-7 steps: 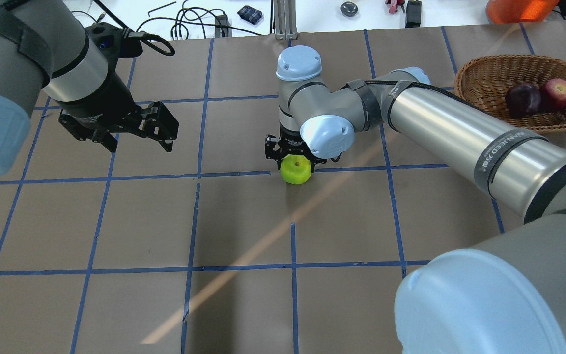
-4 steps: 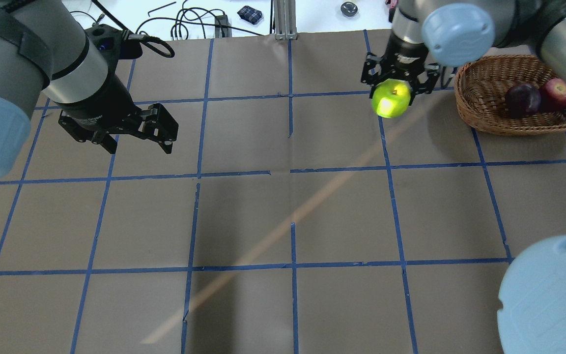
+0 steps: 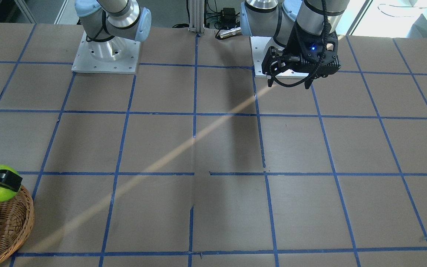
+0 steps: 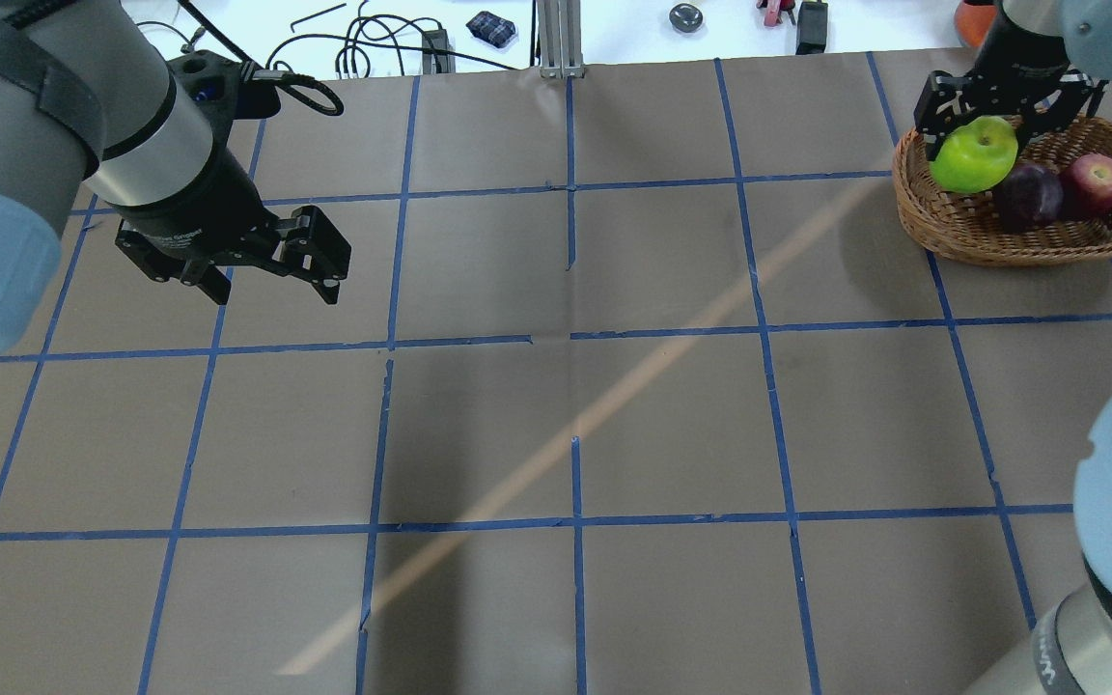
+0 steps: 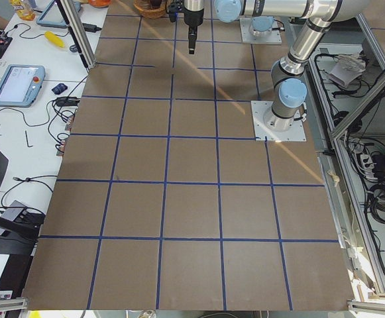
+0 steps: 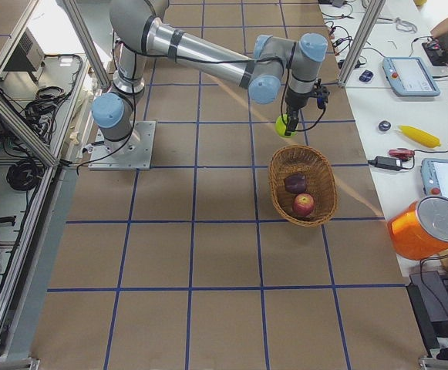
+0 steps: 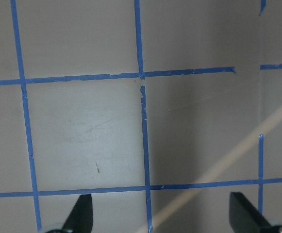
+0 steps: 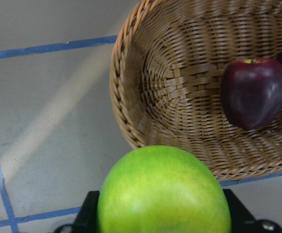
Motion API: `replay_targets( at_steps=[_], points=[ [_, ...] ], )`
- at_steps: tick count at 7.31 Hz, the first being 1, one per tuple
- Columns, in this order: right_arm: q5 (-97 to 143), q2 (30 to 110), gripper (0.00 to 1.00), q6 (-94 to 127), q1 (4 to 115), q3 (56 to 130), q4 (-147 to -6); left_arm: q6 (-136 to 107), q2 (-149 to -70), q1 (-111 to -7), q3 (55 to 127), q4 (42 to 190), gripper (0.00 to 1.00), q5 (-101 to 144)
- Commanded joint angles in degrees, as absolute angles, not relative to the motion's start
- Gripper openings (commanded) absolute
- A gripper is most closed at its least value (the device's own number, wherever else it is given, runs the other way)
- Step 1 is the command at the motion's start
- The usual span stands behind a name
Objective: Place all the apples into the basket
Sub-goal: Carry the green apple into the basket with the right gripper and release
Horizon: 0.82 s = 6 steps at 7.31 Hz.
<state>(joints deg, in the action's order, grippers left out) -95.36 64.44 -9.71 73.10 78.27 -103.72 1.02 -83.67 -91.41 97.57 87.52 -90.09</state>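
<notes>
My right gripper (image 4: 981, 145) is shut on the lime green apple (image 4: 974, 154) and holds it in the air at the left rim of the wicker basket (image 4: 961, 227). The green apple fills the bottom of the right wrist view (image 8: 164, 191), with the basket (image 8: 131, 97) beyond it. The dark maroon apple (image 4: 1027, 195) and the red apple (image 4: 1094, 181) lie inside the basket. The maroon apple also shows in the right wrist view (image 8: 253, 92). My left gripper (image 4: 266, 256) is open and empty above the table at the far left; its fingertips (image 7: 82, 213) frame bare table.
The table is brown paper with a blue tape grid (image 4: 575, 333). Cables and small tools (image 4: 392, 39) lie beyond the far edge. An orange container (image 6: 428, 227) stands on the side bench near the basket.
My right gripper lifted the green apple off the table's middle and carried it right, up to the basket's left rim. The left arm has not moved.
</notes>
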Motion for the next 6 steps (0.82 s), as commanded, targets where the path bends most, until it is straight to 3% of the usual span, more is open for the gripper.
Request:
replay_targets(
  at_steps=[1, 3, 4, 5, 6],
  points=[
    [-97.5, 59.0, 0.00, -16.2, 71.4, 78.6, -112.4, 1.1, -83.7, -91.4, 97.6, 87.5, 1.00, -90.0],
    [-97.5, 56.6, 0.04, -16.2, 70.1, 78.7, -115.0, 1.0, -83.6, -91.4, 97.6, 87.5, 1.00, -90.0],
    [-97.6, 56.3, 0.52, -16.5, 70.0, 78.7, -115.2, 1.0, -83.7, -91.4, 97.5, 87.5, 1.00, -89.8],
    [-97.6, 56.3, 0.84, -16.2, 70.0, 78.8, -115.1, 1.0, -83.7, -91.4, 97.6, 87.5, 1.00, -89.9],
    [-97.6, 56.2, 1.00, -16.2, 70.0, 78.8, -115.0, 1.0, -83.7, -91.4, 97.6, 87.5, 1.00, -89.9]
  ],
)
